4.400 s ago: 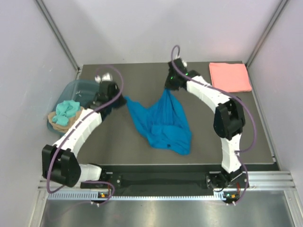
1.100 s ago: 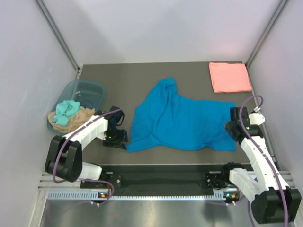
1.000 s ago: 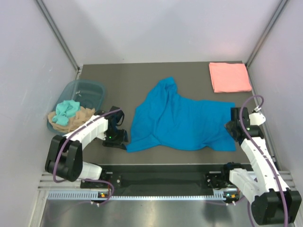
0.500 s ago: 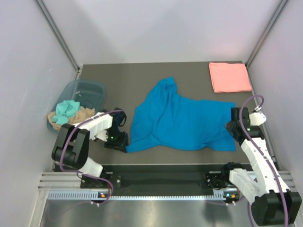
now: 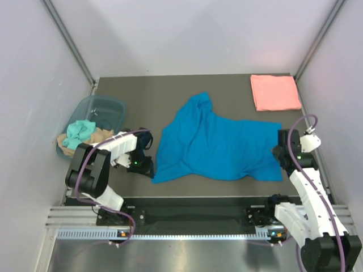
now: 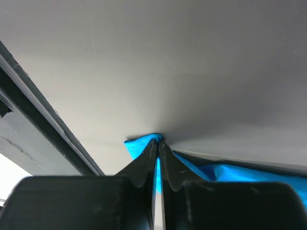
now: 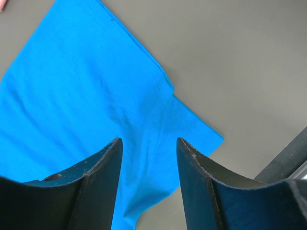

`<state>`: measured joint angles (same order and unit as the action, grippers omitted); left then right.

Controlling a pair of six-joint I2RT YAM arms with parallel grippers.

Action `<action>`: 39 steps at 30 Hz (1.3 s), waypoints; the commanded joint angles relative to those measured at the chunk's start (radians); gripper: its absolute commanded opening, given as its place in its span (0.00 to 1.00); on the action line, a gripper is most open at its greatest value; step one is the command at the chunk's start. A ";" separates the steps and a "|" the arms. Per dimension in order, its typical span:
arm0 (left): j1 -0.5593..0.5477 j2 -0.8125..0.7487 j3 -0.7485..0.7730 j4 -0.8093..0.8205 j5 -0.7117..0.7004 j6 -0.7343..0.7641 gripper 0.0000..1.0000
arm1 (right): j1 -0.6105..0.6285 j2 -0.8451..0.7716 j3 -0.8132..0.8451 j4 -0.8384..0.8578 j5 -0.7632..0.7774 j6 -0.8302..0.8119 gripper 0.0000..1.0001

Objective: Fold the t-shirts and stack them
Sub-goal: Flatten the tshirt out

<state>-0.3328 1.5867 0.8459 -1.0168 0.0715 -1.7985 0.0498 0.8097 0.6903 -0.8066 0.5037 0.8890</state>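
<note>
A: Blue shirt (image 5: 215, 144), spread across the middle of the tabletop (image 5: 170, 93), rumpled toward the far edge. Soft, light, limp; likely to sag and drag when lifted.

B: Best taken at corners or hems, in thin layers. Pinched at the near-left corner by left fingers (image 6: 144, 165), pressed nearly together on the cloth.

A: Right fingers (image 7: 103, 167)?

B: Spread, over the near-right corner, gripping nothing. Worth closing there, then lifting both corners level.

A: Pink shirt (image 5: 275, 92)?

B: Folded flat at the far-right corner. Tub (image 5: 108, 107) at the left edge, with other cloth inside.
</note>
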 commanded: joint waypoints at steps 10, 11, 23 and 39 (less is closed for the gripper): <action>-0.006 -0.146 0.054 -0.042 -0.159 -0.047 0.00 | -0.111 0.083 -0.018 -0.022 -0.259 -0.021 0.54; -0.009 -0.163 0.056 -0.037 -0.177 -0.039 0.00 | -0.155 0.112 -0.034 -0.019 -0.292 -0.030 0.54; -0.101 -0.142 0.156 0.181 -0.283 0.289 0.00 | -0.334 0.175 -0.090 -0.042 -0.429 -0.053 0.64; -0.120 -0.085 0.243 0.348 -0.368 0.508 0.00 | -0.436 0.194 -0.230 0.061 -0.315 0.002 0.47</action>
<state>-0.4480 1.4940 1.0298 -0.7311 -0.2451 -1.3514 -0.3653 0.9913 0.4713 -0.7952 0.1452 0.8764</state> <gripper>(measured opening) 0.011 0.472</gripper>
